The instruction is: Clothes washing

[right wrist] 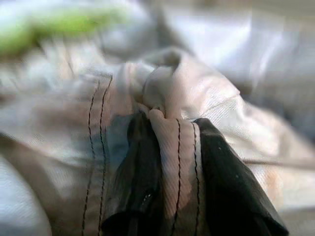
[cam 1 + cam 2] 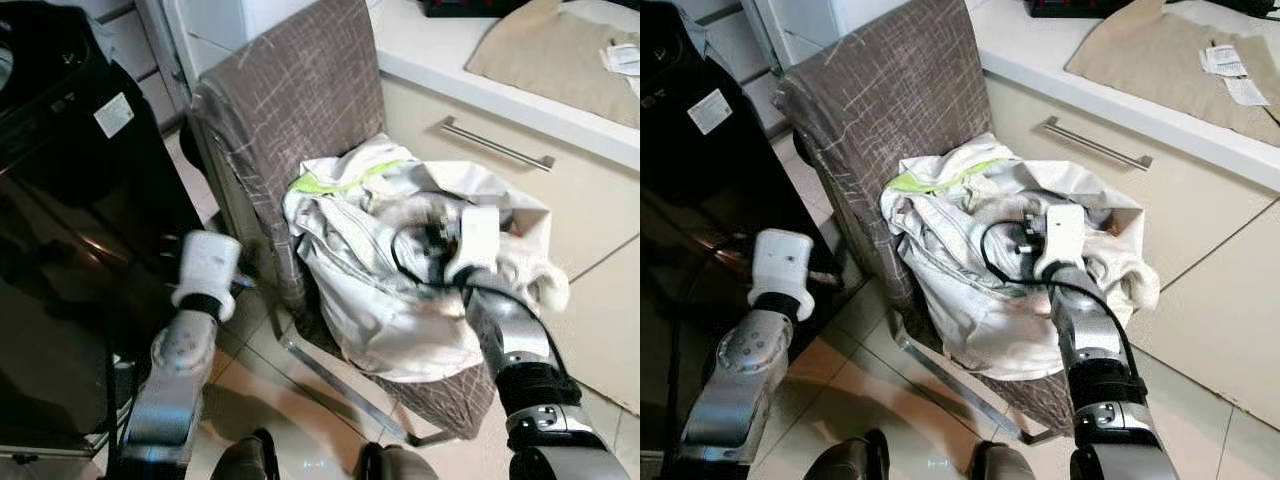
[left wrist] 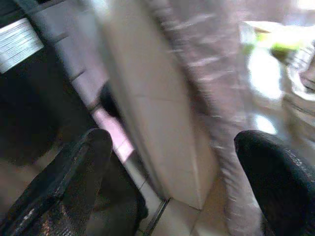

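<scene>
Right wrist view: right gripper (image 1: 170,162) pinches a stitched fold of the pale garment (image 2: 380,270) heaped on the chair (image 2: 300,90). Left gripper (image 3: 172,187) hangs spread and empty beside the black washer (image 2: 70,200). Loading has not begun.

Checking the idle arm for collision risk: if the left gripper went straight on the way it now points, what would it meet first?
Probably the side of the brown fabric-covered chair, which lies ahead between the open left gripper's fingers. Blur makes depth uncertain, and the tiled floor lies below that line.
</scene>
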`<state>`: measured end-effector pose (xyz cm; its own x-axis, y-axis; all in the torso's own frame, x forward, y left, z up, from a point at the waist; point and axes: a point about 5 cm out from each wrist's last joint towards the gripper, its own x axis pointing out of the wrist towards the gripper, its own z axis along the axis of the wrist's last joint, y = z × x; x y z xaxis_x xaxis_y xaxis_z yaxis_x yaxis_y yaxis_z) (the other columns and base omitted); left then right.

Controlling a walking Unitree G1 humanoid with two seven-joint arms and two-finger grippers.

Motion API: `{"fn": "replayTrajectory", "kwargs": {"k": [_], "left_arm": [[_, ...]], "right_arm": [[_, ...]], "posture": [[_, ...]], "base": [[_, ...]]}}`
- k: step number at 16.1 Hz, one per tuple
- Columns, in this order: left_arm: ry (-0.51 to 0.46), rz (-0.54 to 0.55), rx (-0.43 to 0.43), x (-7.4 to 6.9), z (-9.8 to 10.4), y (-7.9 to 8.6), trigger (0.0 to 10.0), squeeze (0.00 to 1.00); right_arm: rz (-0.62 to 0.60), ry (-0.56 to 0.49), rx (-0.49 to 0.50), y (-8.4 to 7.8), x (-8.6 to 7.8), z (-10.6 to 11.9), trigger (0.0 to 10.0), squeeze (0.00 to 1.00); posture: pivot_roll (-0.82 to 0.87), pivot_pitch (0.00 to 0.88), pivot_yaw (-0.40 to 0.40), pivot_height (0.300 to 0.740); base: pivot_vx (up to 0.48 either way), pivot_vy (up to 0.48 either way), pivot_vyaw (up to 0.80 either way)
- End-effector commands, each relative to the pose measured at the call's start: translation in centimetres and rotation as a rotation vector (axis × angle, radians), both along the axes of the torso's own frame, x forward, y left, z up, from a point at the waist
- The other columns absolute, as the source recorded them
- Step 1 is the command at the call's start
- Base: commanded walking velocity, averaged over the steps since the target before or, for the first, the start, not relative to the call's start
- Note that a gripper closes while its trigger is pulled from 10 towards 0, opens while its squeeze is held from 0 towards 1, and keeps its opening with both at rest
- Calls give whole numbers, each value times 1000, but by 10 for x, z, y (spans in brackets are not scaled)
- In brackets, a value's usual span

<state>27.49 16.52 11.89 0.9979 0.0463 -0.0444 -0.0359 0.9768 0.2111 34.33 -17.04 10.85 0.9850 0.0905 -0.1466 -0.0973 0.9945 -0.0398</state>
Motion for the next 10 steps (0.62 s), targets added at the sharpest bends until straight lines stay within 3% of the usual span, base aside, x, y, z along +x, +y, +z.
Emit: {"fn": "replayTrajectory", "kwargs": {"k": [1,3,7,10], "left_arm": [[12,52,-17,-1,-4,6,10000,0],[-53,100,-18,3,5,4,10000,0],[-135,133,58,12,18,2,10000,0],[-164,154,91,12,22,4,10000,0]], "right_arm": [[27,-93,-26,4,4,20,0,0],[41,-252,-40,4,8,52,0,0],[39,-222,-41,1,12,44,0,0],[59,-355,-105,4,20,74,0,0]], "posture": [[2,61,-21,740],[-4,29,-31,740],[10,0,-27,740],[22,0,-29,740]], "base": [[0,0,0],[0,0,0],[0,0,519],[0,0,490]]}}
